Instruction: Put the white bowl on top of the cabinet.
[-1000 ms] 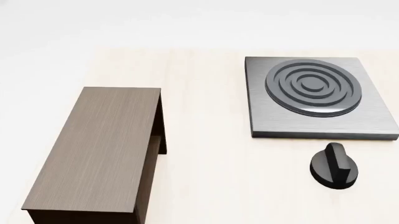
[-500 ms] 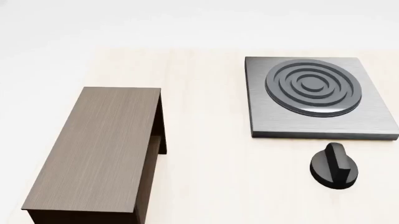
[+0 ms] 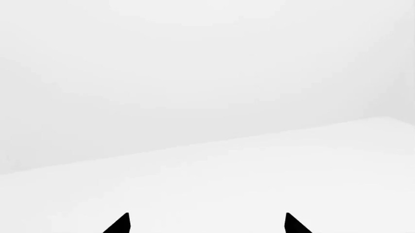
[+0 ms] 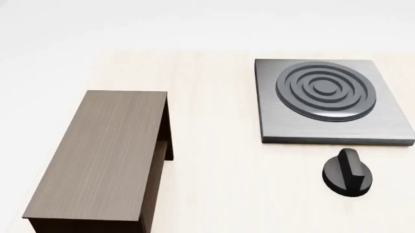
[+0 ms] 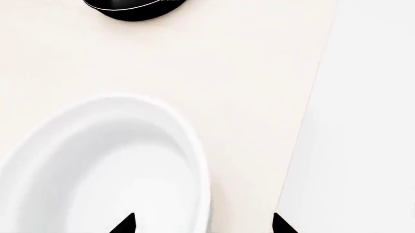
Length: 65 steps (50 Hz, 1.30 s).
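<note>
The dark brown wood-grain cabinet [image 4: 104, 158] lies long and low at the left of the head view, its flat top bare. The white bowl [image 5: 104, 167] shows only in the right wrist view, resting on the pale table. My right gripper [image 5: 203, 224] hovers above its rim, open, with one fingertip [image 5: 126, 224] over the bowl's inside and the other over the table. My left gripper [image 3: 206, 223] is open too, facing only blank white surroundings. Neither gripper nor the bowl appears in the head view.
A grey square stove plate [image 4: 331, 99] with rings sits at the back right, a black knob [image 4: 348, 172] in front of it. A black round object [image 5: 136, 7] lies beyond the bowl. The table edge [image 5: 308, 121] runs close beside the bowl.
</note>
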{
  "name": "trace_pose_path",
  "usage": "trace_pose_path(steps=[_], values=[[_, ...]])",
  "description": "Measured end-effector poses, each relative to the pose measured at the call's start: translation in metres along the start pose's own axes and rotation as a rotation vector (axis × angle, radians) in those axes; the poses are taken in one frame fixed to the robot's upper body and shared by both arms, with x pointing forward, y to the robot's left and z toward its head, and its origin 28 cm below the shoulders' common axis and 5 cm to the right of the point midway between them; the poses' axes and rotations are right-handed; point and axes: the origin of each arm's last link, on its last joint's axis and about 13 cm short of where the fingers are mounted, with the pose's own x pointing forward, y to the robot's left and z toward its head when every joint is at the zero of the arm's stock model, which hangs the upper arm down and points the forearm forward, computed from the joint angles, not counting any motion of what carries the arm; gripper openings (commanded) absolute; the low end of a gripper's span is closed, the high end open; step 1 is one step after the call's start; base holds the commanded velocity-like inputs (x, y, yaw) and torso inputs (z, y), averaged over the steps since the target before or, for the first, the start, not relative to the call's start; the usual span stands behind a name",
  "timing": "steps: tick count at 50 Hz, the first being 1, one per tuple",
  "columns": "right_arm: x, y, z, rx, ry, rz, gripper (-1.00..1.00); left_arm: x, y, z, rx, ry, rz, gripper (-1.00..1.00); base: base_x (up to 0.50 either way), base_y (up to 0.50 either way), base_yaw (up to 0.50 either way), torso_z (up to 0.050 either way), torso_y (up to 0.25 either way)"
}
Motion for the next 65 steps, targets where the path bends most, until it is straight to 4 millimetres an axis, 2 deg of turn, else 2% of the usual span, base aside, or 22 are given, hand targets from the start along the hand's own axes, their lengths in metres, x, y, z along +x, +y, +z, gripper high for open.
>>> trace_pose_path(steps=[11, 35, 36, 65], values=[[0.007, 0.000, -0.006, -0.005, 0.025, -0.002, 1.00, 0.000, -0.001, 0.000, 0.002, 0.001, -0.001, 1.00, 0.00, 0.00, 0.00, 0.000, 0.000], [0.014, 0.005, -0.008, -0.018, 0.026, 0.019, 1.00, 0.000, 0.000, 0.000, 0.004, 0.001, 0.001, 1.00, 0.00, 0.00, 0.00, 0.000, 0.000], [0.014, 0.005, -0.008, -0.017, 0.026, 0.020, -1.00, 0.000, 0.000, 0.000, 0.004, 0.001, 0.001, 1.00, 0.00, 0.00, 0.00, 0.000, 0.000], [0.014, -0.003, -0.007, 0.041, 0.006, 0.006, -1.00, 0.000, 0.000, -0.001, 0.002, 0.001, 0.003, 1.00, 0.00, 0.00, 0.00, -0.002, 0.000]])
